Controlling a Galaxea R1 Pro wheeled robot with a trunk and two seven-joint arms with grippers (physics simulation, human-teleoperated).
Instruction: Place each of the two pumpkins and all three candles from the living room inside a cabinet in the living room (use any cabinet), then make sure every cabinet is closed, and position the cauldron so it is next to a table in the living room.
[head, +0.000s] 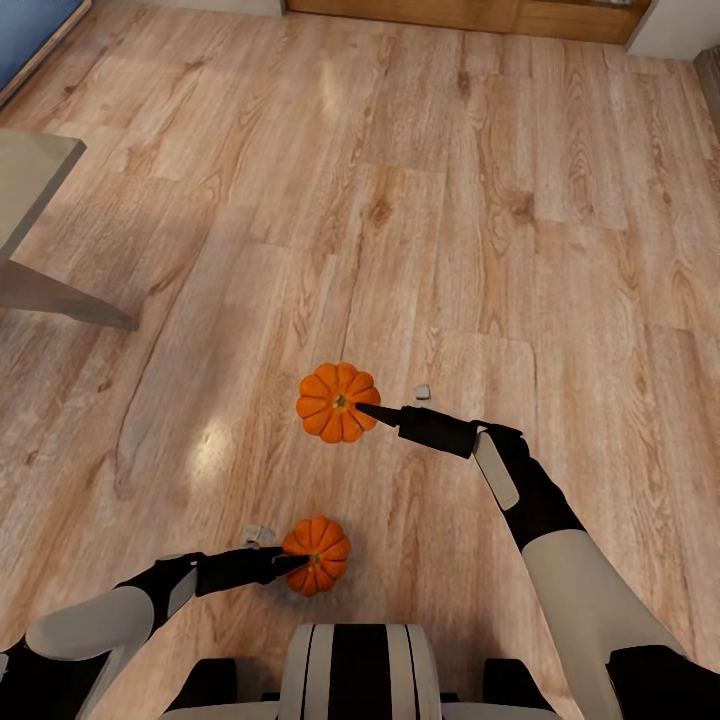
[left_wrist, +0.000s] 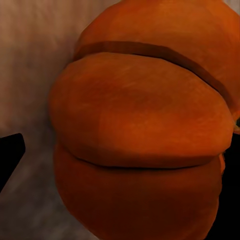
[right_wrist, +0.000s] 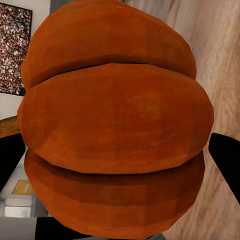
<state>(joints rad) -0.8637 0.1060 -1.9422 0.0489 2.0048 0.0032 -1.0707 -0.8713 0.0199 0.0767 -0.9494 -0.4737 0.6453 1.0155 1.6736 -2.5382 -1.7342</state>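
Orange pumpkins (head: 338, 402) (head: 316, 555) are at both grippers' (head: 372, 410) (head: 292, 562) fingertips (grip unclear).

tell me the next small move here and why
Probably drive toward the cabinet: the left gripper holds one pumpkin, the right gripper holds the other pumpkin, and only plank floor lies ahead, so carrying seems next.

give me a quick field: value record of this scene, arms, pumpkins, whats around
left gripper: shut on the near pumpkin
right gripper: shut on the far pumpkin
pumpkins: both orange, ribbed, stems up
floor: light wood planks
table: corner at the robot's left
candles: none in sight
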